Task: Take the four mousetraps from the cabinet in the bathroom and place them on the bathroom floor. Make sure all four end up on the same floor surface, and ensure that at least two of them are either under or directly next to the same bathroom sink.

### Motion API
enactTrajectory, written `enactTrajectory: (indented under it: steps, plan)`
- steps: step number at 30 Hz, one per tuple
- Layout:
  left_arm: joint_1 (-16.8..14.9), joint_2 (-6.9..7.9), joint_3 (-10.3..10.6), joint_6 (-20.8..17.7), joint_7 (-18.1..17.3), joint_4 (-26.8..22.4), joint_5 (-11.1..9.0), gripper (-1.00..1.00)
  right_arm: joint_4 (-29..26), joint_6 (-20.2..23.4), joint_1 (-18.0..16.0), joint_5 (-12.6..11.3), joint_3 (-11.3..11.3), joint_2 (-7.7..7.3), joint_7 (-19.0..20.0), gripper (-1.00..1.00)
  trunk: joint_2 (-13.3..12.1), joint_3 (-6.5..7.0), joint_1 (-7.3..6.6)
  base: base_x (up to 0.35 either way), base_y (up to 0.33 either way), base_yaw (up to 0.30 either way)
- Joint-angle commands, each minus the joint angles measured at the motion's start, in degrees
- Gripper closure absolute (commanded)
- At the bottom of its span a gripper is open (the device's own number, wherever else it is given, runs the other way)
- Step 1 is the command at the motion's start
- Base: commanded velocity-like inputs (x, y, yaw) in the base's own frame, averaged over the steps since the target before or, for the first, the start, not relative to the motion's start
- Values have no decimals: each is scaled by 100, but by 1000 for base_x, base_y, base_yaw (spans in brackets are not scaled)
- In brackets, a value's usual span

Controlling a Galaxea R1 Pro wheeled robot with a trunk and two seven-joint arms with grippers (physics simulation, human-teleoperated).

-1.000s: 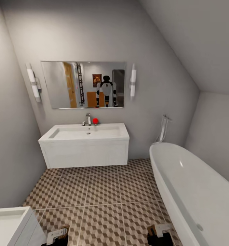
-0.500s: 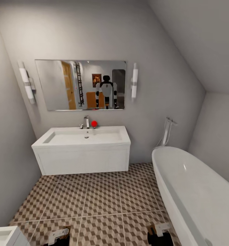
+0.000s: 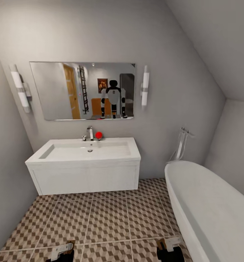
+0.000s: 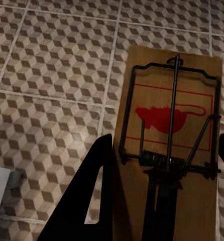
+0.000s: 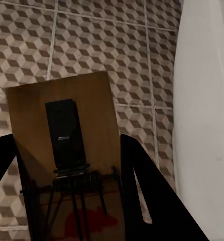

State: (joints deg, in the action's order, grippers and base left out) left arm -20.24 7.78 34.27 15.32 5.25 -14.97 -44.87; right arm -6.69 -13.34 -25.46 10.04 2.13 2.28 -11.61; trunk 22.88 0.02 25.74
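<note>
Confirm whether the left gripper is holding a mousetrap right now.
Yes, the mousetrap sits between the left gripper's black fingers above the tiled floor.

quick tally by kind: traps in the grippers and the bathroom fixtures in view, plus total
Mousetraps: 2, one in the left gripper (mousetrap), one in the right gripper (mousetrap)
Sinks: 1
Bathtubs: 1
Mirrors: 1
Wall lights: 2
Faucets: 1
Total: 8

Home bathroom, sink (image 3: 86, 153) sitting under mirror (image 3: 82, 90), bathtub (image 3: 209, 207) standing alongside, cube-patterned tile floor (image 3: 107, 218) running throughout
</note>
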Motion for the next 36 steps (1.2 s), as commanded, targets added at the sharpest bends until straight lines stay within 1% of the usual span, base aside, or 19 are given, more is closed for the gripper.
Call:
enactTrajectory:
  steps: [1, 6, 11, 18, 26, 33, 36]
  plan:
    - [-1, 1, 52, 13, 66, -8, -3, 100, 10, -10, -3, 18, 14, 1, -27, 100, 4, -2, 4, 151, 0, 0]
    - [-1, -4, 53, 16, 64, 9, -7, 100, 30, -10, -3, 12, 17, 1, -28, 100, 4, -2, 4, 65, 0, 0]
    - [0, -6, 46, 23, 63, 154, -26, 100, 35, -8, -3, 29, 16, 1, -26, 100, 4, -2, 4, 130, 33, 0]
    - [-1, -5, 29, -9, 62, 186, -27, 100, 36, -3, -3, 40, 24, 1, -26, 100, 4, -2, 4, 283, 102, 9]
    - [-1, -9, 35, -12, 72, 188, -22, 100, 36, -2, -3, 42, 29, 1, -26, 100, 4, -2, 4, 306, 115, 187]
    - [0, -9, 36, -12, 80, 188, -21, 100, 36, -2, -3, 42, 33, 1, -26, 100, 4, -2, 4, 298, 94, 46]
    - [1, -12, 38, -6, 87, 188, -21, 100, 36, -2, -3, 42, 33, 1, -27, 100, 4, -2, 4, 131, 24, 6]
